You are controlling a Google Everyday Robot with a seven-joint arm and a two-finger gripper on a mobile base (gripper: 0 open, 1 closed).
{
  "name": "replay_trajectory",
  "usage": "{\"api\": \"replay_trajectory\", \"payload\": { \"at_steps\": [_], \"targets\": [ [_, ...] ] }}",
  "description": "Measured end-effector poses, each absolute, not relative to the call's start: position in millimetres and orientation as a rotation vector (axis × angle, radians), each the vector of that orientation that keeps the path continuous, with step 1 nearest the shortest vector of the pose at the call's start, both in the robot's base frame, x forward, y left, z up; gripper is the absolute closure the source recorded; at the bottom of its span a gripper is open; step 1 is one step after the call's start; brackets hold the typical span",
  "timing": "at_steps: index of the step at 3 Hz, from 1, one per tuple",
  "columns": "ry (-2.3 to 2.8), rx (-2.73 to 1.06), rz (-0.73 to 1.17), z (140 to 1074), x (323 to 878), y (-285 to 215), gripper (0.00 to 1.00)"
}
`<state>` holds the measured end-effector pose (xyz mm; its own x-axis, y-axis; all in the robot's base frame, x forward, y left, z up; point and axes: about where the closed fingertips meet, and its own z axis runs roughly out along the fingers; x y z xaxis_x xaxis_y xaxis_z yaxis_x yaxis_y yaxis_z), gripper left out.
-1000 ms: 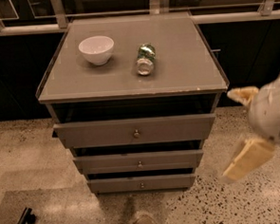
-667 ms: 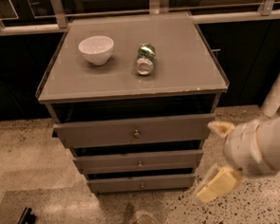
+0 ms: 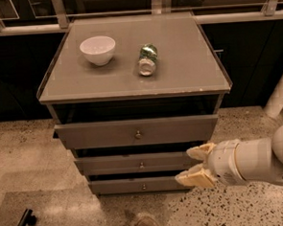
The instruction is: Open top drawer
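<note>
End effector [image 3: 194,165] spread, seemingly below top drawer [image 3: 104,133], right.

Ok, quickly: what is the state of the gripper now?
Gripper: open, holding nothing, by the right end of the middle drawer, below the top drawer.

You have a grey cabinet top [image 3: 182,76] carrying two things. A white bowl [image 3: 97,49] stands upright, and right of the bowl, apart from it, a green can [image 3: 147,60] lies on its side. Well below and right of the bowl, off the top, the gripper [image 3: 185,167] hangs with fingers spread.
</note>
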<state>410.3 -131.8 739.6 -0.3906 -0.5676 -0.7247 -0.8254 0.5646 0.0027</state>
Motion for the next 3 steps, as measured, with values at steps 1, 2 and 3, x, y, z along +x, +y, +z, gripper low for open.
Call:
{"api": "replay_trajectory", "payload": {
  "at_steps": [1, 2, 3],
  "targets": [
    [2.107, -1.112, 0.478, 740.3, 410.2, -131.5, 0.65],
    [2.107, -1.112, 0.478, 740.3, 410.2, -131.5, 0.89],
    [2.059, -1.051, 0.448, 734.0, 421.2, -131.9, 1.00]
  ]
}}
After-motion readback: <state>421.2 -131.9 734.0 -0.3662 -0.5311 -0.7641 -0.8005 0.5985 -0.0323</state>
